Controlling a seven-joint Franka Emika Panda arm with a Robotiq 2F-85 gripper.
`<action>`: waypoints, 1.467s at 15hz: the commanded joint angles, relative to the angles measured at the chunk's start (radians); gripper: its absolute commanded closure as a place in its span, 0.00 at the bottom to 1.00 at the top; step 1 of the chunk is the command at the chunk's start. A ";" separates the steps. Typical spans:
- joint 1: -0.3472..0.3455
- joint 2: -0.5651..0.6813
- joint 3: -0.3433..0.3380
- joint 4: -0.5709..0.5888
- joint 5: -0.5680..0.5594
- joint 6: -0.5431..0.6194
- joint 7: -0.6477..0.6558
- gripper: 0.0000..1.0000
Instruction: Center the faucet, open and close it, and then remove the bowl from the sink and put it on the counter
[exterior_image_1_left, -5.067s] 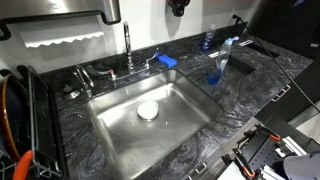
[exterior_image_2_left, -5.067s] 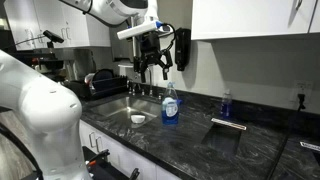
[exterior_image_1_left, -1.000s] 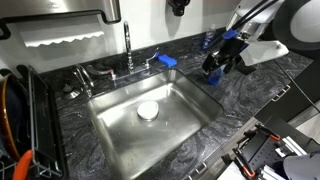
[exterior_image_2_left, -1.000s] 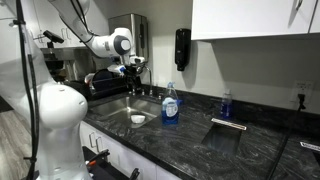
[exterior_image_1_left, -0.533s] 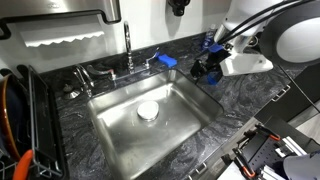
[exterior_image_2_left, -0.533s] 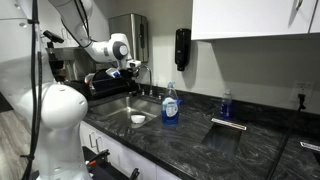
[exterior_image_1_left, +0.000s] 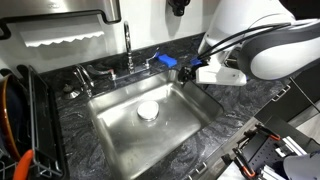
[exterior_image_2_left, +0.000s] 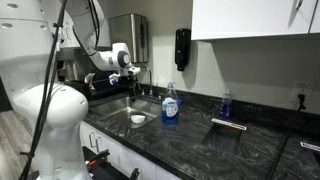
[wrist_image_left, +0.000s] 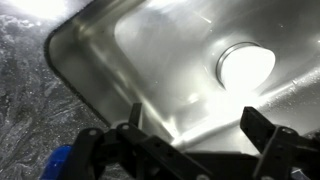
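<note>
Two dark fingers of the gripper stand wide apart along the lower edge of the wrist view. Nothing lies between them, so the hand is released and grasps nothing. Beyond them is the stainless-steel sink, seen at one rounded corner. The small white bowl glares bright on the sink floor, well apart from the fingers. The dark marbled stone counter borders that corner of the sink. A blurred blue thing shows at the bottom edge beside the gripper; what it is cannot be told.

In an exterior view the gripper hangs over a back corner of the sink, on the end of the white arm. It is just beside a blue object on the counter behind the sink. The bowl sits upright in the middle of the sink floor. The tall chrome gooseneck faucet rises behind the sink's back edge, with short chrome fittings near it. A dish rack stands on the counter beside the sink.

In an exterior view a blue dish-soap bottle stands upright on the counter just beside the sink, and the bowl shows inside the sink.
</note>
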 joint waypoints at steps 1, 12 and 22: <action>0.039 0.039 -0.014 0.050 -0.091 0.079 0.064 0.00; 0.058 0.141 0.038 0.337 -0.560 0.085 0.159 0.00; 0.074 0.161 0.040 0.384 -0.692 0.143 0.167 0.00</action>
